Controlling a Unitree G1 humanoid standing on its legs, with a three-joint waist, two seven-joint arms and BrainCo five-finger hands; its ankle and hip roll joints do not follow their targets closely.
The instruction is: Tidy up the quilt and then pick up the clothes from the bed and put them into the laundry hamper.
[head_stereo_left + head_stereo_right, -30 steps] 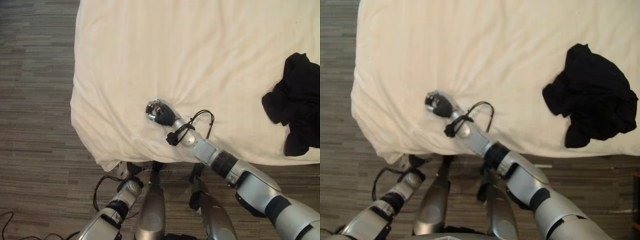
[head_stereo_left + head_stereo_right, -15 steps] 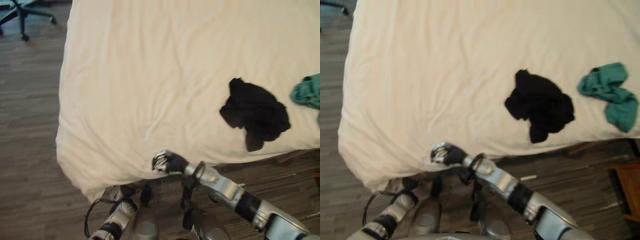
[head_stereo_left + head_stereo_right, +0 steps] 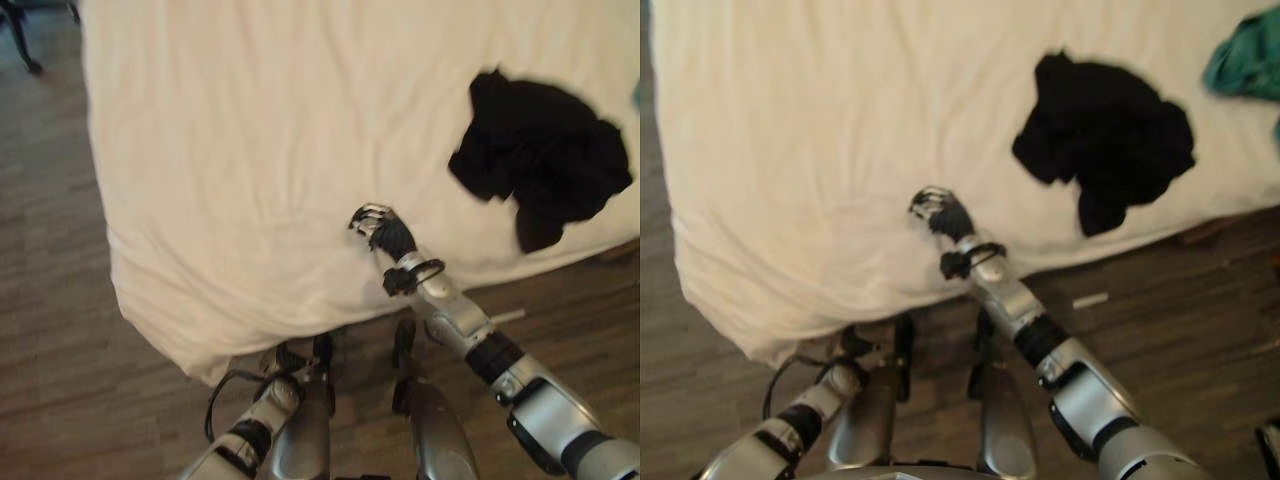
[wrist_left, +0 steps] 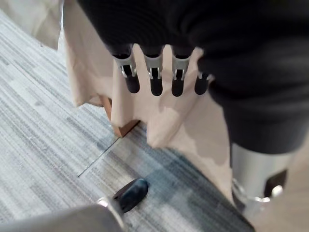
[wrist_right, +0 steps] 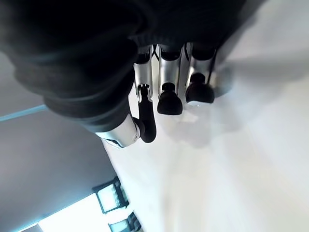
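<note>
Cloth is all that needs handling: the cream quilt (image 3: 250, 160) lies spread over the bed, drooping over its near edge, while a crumpled black garment (image 3: 540, 155) lies on top, well apart from the right robot hand (image 3: 380, 228). That hand rests on the quilt near the edge, fingers curled but seemingly pinching no fabric. The left robot hand (image 4: 154, 72) hangs low by the overhang, fingers relaxed, holding nothing. Both pieces look soft, light and limp; bunching a fold at the garment's thick middle should grip best.
</note>
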